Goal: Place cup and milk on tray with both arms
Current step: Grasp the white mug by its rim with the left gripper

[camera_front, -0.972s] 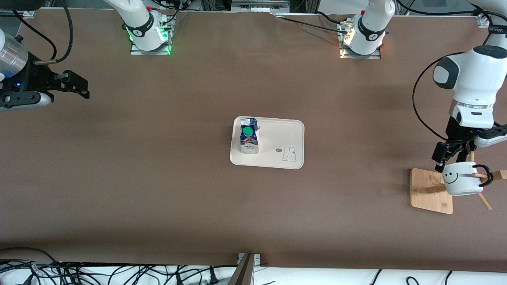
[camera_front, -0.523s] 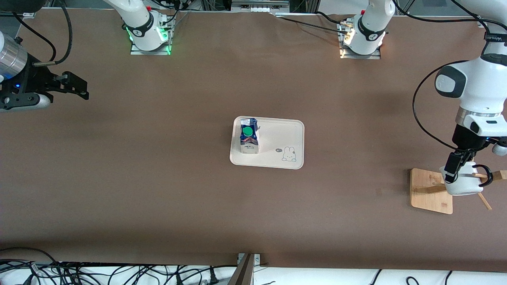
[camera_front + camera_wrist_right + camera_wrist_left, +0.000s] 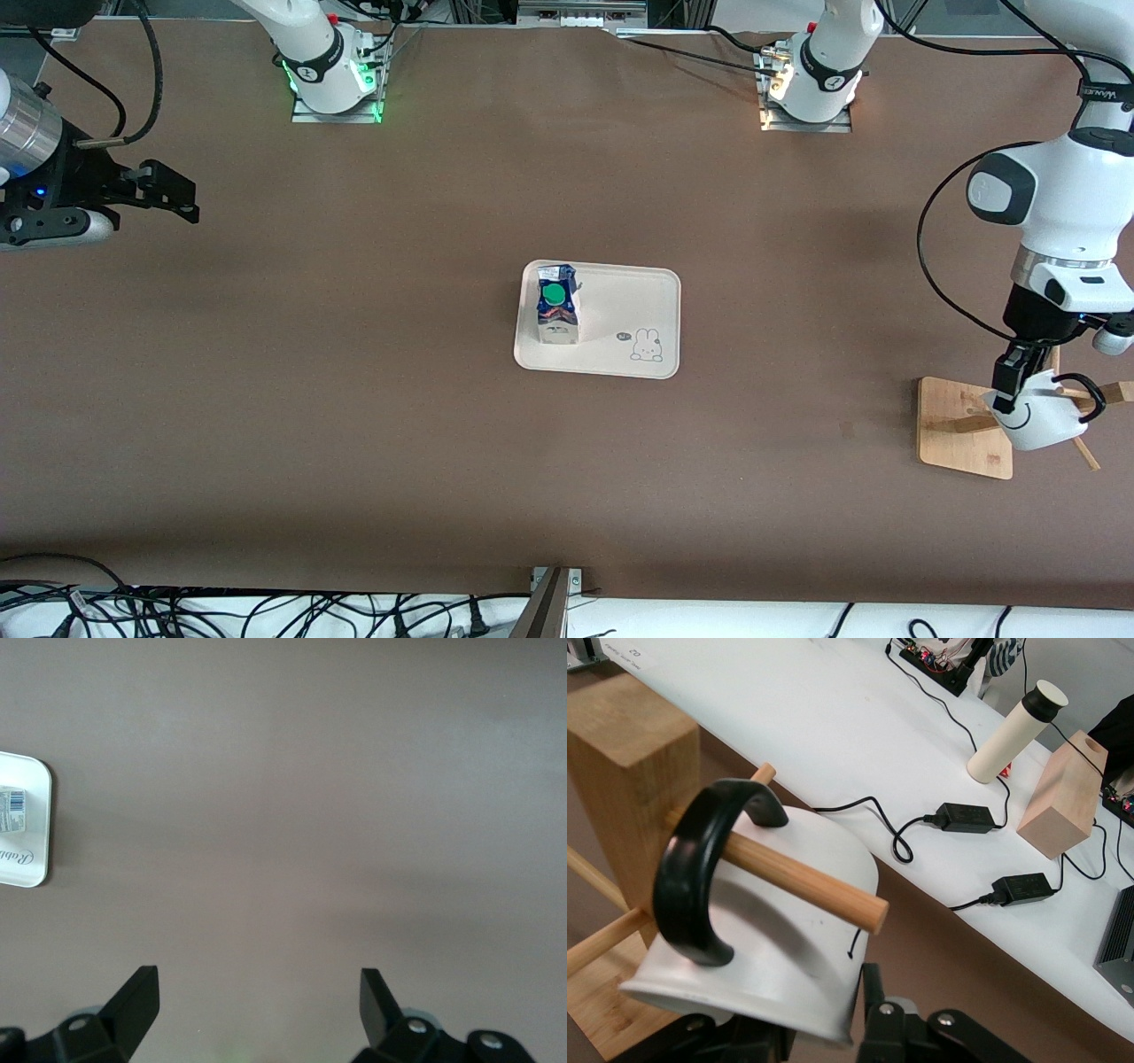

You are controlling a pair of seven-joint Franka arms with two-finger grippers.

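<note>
Milk (image 3: 556, 307): on tray (image 3: 656, 288). Cup (image 3: 1045, 418): on rack peg (image 3: 802, 879), clamped by left gripper (image 3: 1012, 390); next, slide handle off peg. Right gripper (image 3: 257, 992): spread, empty, waiting over table.

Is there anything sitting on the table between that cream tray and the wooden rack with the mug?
Nothing: in the front view, only bare brown tabletop lies between the cream plastic tray and the wooden rack base.
</note>
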